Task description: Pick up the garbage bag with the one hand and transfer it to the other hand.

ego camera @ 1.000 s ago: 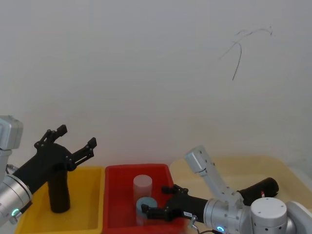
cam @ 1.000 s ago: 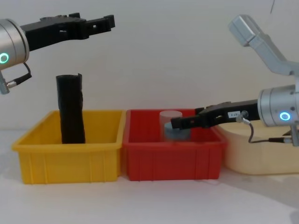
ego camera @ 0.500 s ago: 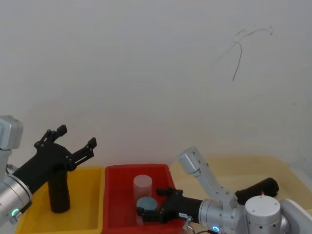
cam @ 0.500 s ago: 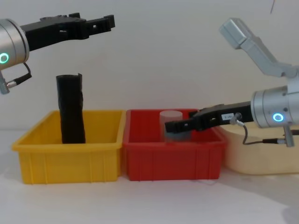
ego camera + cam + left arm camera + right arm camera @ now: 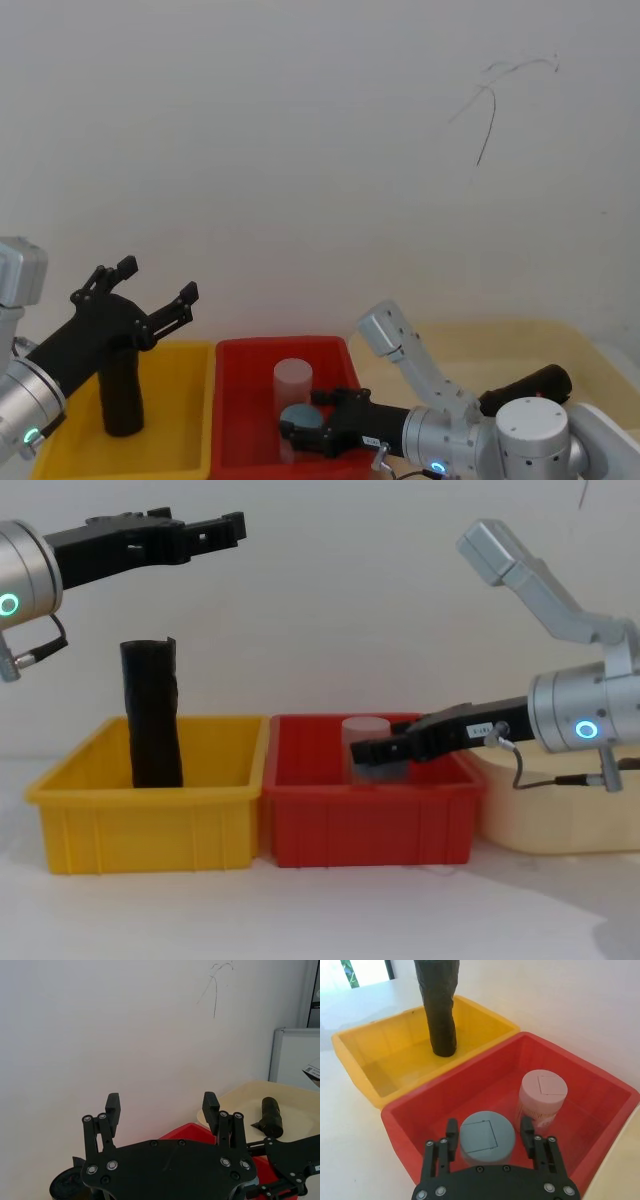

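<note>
Clearly the task has hardly begun. The garbage bag point(image 5: 152, 712) stands upright in the yellow bin point(image 5: 150, 815) at the lower left of the chest view, leaning slightly, with nothing gripping it. The left tool point(image 5: 215, 528) hangs in the upper left of that view, well above the roll and a little to its right; its fingers point(image 5: 210, 1105) are spread wide and hold nothing. The right tool point(image 5: 362, 751) sits low over the red bin point(image 5: 365, 820) at centre frame, its fingers released and straddling a grey-lidded jar point(image 5: 486, 1137) without visibly pressing on it; a pink-lidded jar point(image 5: 542, 1095) stands just beside that one. Another dark roll point(image 5: 270, 1116) lies in the cream tub point(image 5: 300, 1115) at the right.

By my reading, everything is left: a tool must descend around the upright roll, clamp it, lift it free of the bin, and pass it across.
</note>
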